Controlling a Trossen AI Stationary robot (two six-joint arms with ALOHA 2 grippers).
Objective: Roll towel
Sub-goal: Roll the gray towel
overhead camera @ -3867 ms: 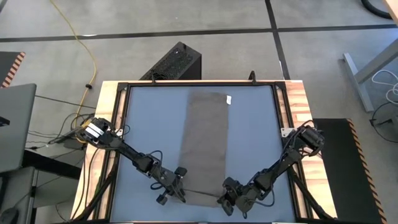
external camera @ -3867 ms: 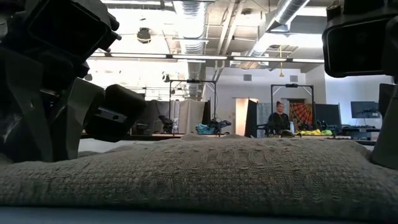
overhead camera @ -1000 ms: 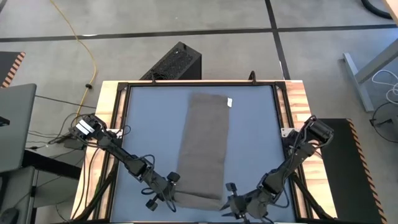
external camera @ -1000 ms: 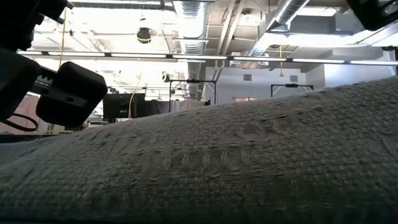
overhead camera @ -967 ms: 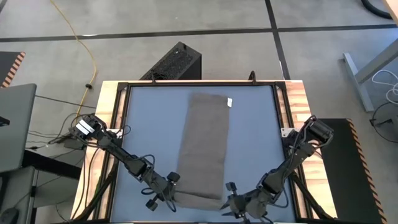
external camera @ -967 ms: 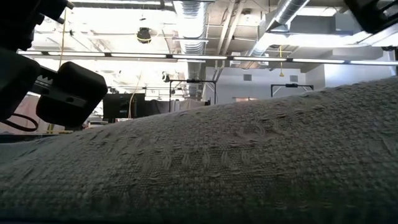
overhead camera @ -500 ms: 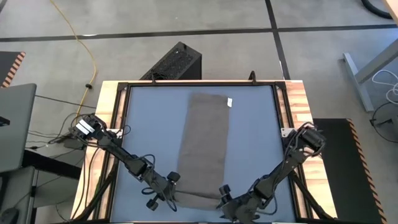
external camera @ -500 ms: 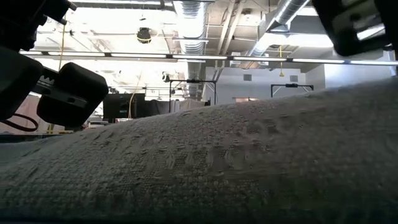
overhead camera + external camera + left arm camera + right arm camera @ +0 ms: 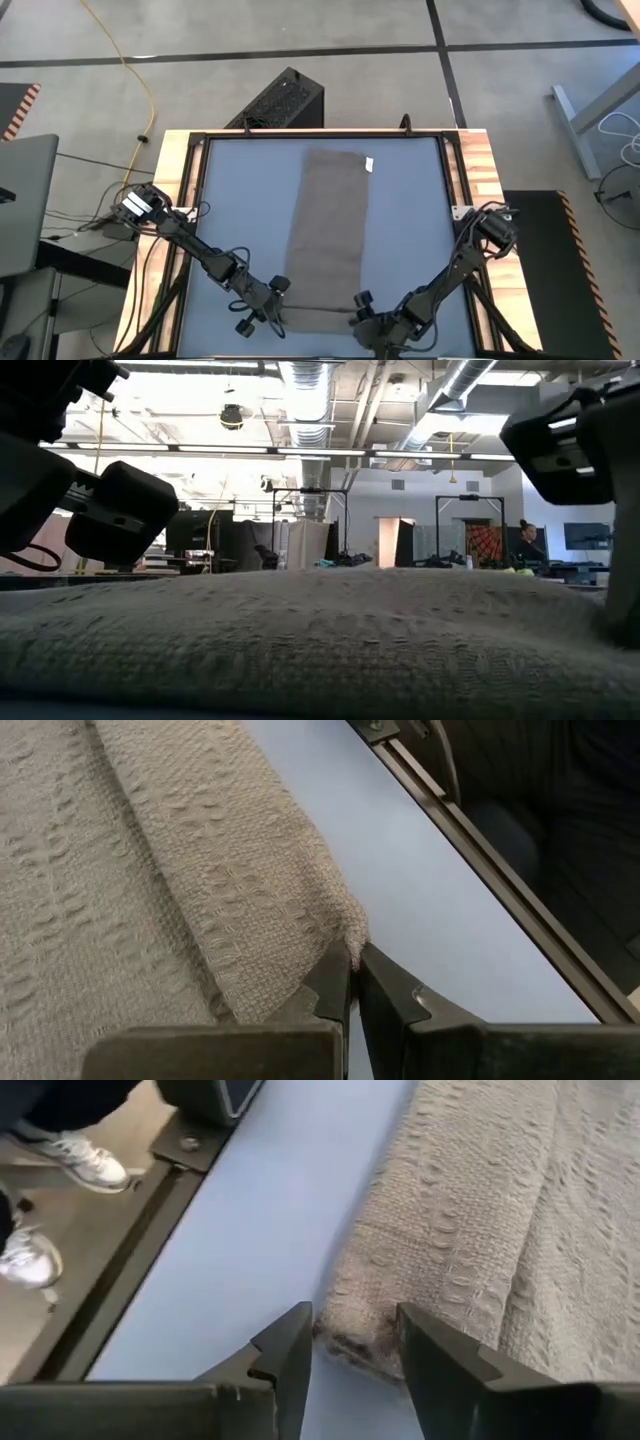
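High view showed the towel (image 9: 330,235) lying lengthwise down the middle of the blue bench (image 9: 240,200), white tag (image 9: 368,162) at its far right corner. At the near left corner the left gripper (image 9: 350,982) was pinched shut on the towel's edge. At the near right corner the right gripper (image 9: 352,1342) stood with fingers (image 9: 285,1350) parted — straddling the corner, not clamping it.

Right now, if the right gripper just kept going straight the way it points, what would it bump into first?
The towel. The right gripper has its jaws open around the towel's near corner, so going on it would likely push straight into the folded cloth edge, though how close the fingers already are is hard to judge.
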